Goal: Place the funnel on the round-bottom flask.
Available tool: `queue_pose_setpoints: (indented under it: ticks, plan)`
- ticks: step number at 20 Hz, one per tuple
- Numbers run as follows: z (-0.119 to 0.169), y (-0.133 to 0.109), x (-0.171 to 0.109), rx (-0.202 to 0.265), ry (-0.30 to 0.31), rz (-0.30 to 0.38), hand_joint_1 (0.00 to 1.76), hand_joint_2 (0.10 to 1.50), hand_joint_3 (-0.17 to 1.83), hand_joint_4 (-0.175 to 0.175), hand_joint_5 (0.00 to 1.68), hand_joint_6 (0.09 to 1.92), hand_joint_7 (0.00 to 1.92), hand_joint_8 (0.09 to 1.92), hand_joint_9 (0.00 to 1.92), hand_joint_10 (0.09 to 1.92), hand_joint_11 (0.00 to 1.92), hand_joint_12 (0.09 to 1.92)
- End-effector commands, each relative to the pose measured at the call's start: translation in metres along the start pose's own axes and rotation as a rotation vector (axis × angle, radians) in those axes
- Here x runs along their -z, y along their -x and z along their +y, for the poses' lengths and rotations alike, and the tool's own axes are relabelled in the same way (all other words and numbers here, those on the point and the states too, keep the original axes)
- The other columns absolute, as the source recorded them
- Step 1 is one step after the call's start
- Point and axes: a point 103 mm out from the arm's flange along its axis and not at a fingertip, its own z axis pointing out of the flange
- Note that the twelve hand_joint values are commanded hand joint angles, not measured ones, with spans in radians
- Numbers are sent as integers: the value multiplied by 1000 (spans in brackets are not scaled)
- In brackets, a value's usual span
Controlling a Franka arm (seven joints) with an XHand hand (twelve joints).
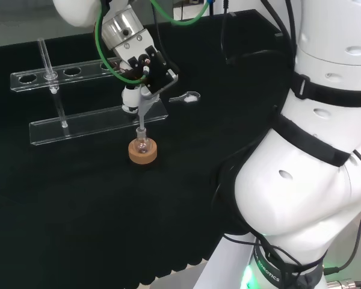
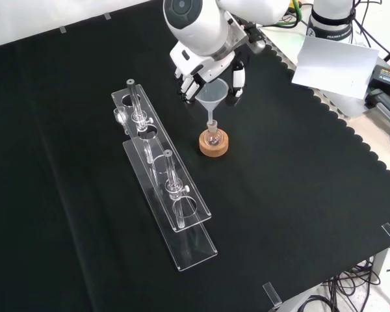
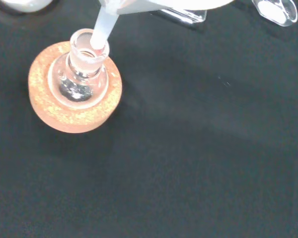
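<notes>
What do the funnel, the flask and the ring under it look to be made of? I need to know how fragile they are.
Funnel: translucent, milky and matt, so probably plastic, though frosted glass is possible.
Flask: clear and glossy with bright glints, likely glass; clear plastic can't be ruled out.
Ring: tan, speckled and grainy with a matt surface, so it looks like cork.

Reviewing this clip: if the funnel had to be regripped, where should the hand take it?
By the cone rim of the funnel, coming from above, as the hand does. Its stem is entering the flask neck on the cork ring, so lower down is blocked.
</notes>
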Motion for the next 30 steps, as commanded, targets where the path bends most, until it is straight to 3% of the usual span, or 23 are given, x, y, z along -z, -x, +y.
queue_pose_setpoints:
  ticks: [1,10,30]
  plan:
    - [4,-2,-5,-13,-17,-12,814,747,545,-46,647,814,637,768,1006,484,650,1239]
    - [14,-5,-15,0,-30,6,814,746,549,-46,649,814,634,770,1005,488,650,1239]
    - [19,-22,-21,2,-60,-28,812,746,553,-46,649,812,627,771,993,491,649,1239]
